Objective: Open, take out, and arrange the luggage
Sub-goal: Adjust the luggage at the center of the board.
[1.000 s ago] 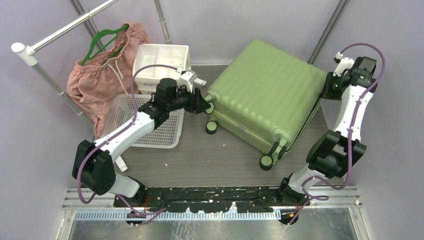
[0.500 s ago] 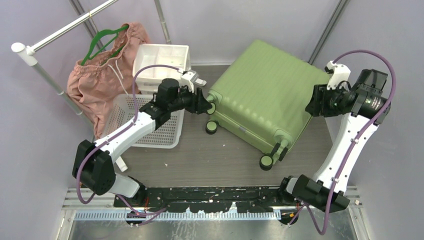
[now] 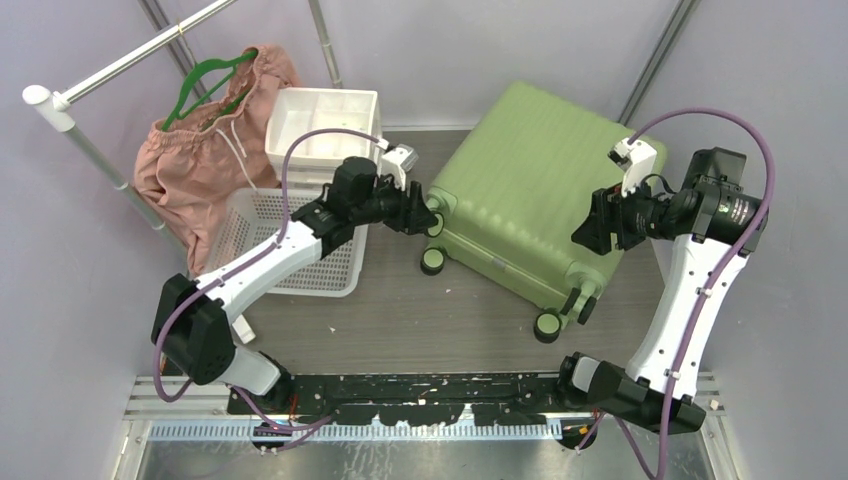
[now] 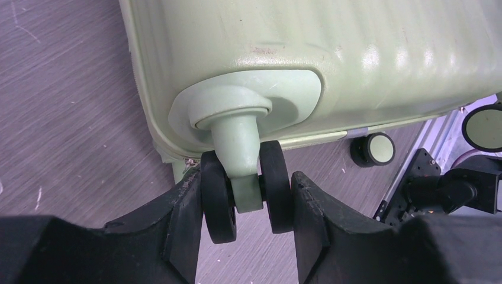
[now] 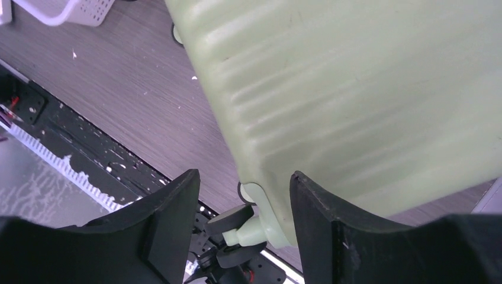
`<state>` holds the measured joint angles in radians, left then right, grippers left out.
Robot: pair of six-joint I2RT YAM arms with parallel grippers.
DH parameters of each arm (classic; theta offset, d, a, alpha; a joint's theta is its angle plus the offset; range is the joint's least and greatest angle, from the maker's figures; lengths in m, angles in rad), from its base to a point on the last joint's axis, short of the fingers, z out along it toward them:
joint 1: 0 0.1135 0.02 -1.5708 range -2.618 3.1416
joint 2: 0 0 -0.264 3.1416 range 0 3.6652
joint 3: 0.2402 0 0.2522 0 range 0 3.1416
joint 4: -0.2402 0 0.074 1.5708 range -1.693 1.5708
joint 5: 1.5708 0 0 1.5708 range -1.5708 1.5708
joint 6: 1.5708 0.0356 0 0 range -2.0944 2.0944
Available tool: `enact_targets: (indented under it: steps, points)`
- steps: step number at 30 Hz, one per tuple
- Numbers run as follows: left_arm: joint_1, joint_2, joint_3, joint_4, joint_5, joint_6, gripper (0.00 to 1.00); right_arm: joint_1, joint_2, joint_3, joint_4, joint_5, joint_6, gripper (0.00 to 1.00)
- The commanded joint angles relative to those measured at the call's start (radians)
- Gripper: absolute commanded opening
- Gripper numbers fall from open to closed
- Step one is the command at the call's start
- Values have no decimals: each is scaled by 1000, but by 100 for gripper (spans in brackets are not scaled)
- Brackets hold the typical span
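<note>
left gripper [image 4: 245, 188] pinching luggage [image 4: 331, 65] wheel [image 4: 276, 195], right gripper [image 5: 243, 180] w/ jaws apart – over it

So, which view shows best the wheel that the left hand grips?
Left wrist: the wheel is close, clamped in the left hand. From the top it is small, partly hidden by that hand. Right wrist shows the luggage, not this wheel.

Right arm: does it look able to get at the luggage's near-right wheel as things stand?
Probably yes. The right gripper hovers open over the luggage, and the near-right wheel shows below its fingertips with nothing blocking it. The left gripper clamps the left wheel, well clear.
</note>
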<state>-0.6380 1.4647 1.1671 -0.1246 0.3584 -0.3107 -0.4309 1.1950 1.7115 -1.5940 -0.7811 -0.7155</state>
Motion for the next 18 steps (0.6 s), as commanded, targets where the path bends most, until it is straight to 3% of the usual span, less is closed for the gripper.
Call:
enact_targets:
  steps: [1, 7, 15, 18]
  points:
    - [-90, 33, 53, 107, 184, -10, 0, 27, -54, -21, -142, -24, -104, 64]
    - [-134, 96, 109, 120, 169, -51, 0, 31, -69, -47, -78, 189, 46, 66]
    - [-173, 156, 150, 180, 172, -113, 1, 31, -147, -109, -13, 376, 200, 90]
    - [-173, 150, 156, 155, 161, -112, 14, 29, -163, -120, 6, 392, 230, 91]
